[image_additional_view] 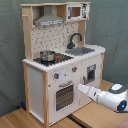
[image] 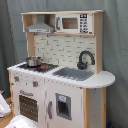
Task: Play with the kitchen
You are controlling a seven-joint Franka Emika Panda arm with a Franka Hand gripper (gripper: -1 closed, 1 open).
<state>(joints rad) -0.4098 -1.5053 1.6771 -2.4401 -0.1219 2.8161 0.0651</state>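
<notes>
The kitchen point(image: 75, 95) point(image_additional_view: 37, 85) is a white and light-wood toy unit. It has a windowed oven door point(image: 30, 106) point(image_additional_view: 64, 96), knobs point(image_additional_view: 64, 73), a black faucet point(image: 85, 59) point(image_additional_view: 75, 39), a grey sink point(image: 74, 73) point(image_additional_view: 82, 50) and a small steel pot point(image: 33, 61) point(image_additional_view: 47, 55) on the hob. Above are a grey hood point(image: 40, 26) point(image_additional_view: 49, 19) and a microwave point(image: 74, 23) point(image_additional_view: 76, 11). In the second exterior view my gripper point(image_additional_view: 79, 88) reaches in from the lower right, its tip right beside the oven door's right edge. A white part of the arm point(image: 20, 123) shows low in the first exterior view.
The kitchen stands on a light wooden floor point(image_additional_view: 30, 120) in front of a grey curtain point(image: 117, 45) point(image_additional_view: 11, 50). A white object point(image: 3, 106) sits at the first exterior view's left edge. My white arm point(image_additional_view: 107, 96) takes up the second exterior view's lower right.
</notes>
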